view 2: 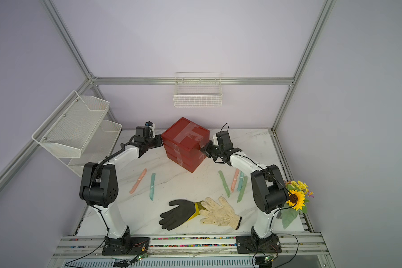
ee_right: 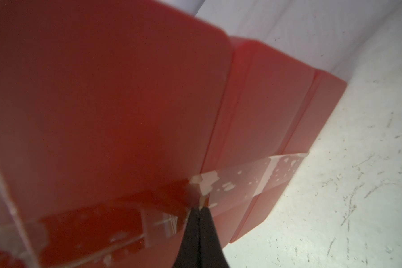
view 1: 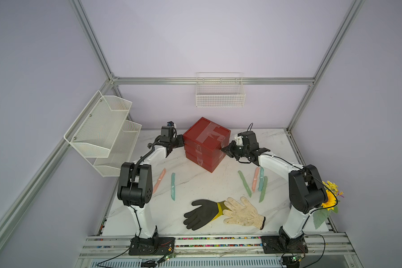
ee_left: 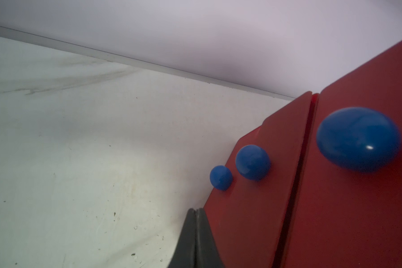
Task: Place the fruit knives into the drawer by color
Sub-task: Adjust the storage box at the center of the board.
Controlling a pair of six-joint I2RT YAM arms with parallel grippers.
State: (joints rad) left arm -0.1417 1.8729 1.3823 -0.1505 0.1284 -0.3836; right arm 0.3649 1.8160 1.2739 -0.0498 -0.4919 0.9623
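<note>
Knives of the left pair lie flat on the table point(view 1: 195, 183) beside the left arm: a salmon pink knife point(view 1: 159, 180) and, just beside it, a teal knife point(view 1: 173, 186). Their long axes run roughly from the front edge toward the back wall.

Further back, the left tool point(view 1: 178, 141) has its fingers pressed together on nothing. Its tip is at the left corner of the drawer point(view 1: 205, 141), touching it or just beside it. In the left wrist view that tip point(ee_left: 196, 210) sits at the edge of the red front that carries the three blue knobs point(ee_left: 253, 162). The knobs therefore face the left arm's side, hidden in both top views, and any pull seems to fall to that arm.

All three fronts look closed, and none of the fruit knives is inside as far as can be seen. The drawer is a red cube set cornerwise on the table, with clear tape point(ee_right: 276, 171) crossing its top and side.

The right tool point(view 1: 224, 148), likewise closed and empty, has its tip point(ee_right: 199, 208) on the taped side opposite, probably to brace.

Nearer the right arm lie four more knives, well apart from both tools: a mint green knife point(view 1: 244, 183), a second pink knife point(view 1: 255, 178), a second teal knife point(view 1: 261, 178) and a second mint green knife point(view 1: 263, 189). The last three are close together, and all are slim, pastel and one-piece.
</note>
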